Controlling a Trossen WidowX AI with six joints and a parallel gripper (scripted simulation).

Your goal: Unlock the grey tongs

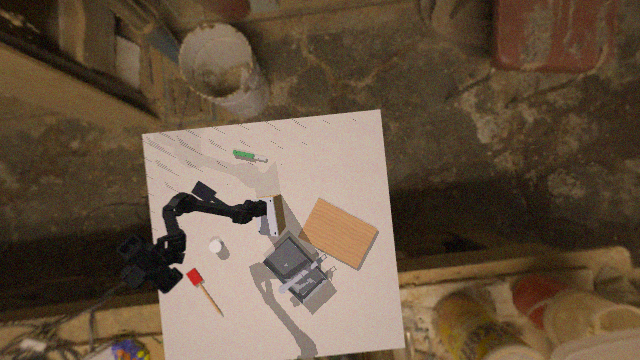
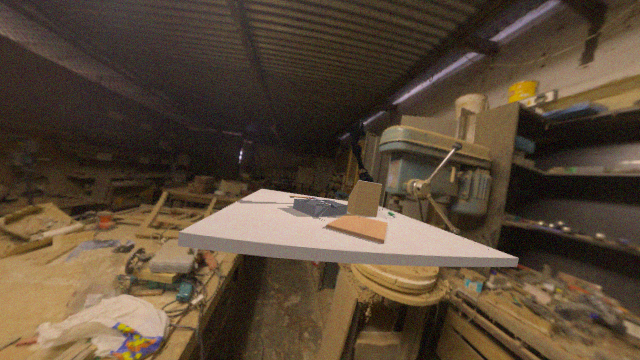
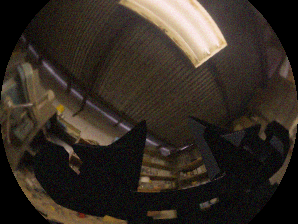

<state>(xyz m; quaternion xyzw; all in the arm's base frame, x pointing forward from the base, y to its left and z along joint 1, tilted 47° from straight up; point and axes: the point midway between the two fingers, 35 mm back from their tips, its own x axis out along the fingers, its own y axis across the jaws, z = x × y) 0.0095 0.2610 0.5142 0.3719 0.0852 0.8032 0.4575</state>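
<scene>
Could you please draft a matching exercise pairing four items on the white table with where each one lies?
Things:
1. grey tongs
2. wooden board
3. red spatula
4. green-handled tool

Places:
A. near the table's far edge, apart from everything else
B. just right of the roasting tin
C. across the roasting tin
D. toward the table's left edge, near the white cylinder

Pairs: 1-C, 2-B, 3-D, 4-A
</scene>
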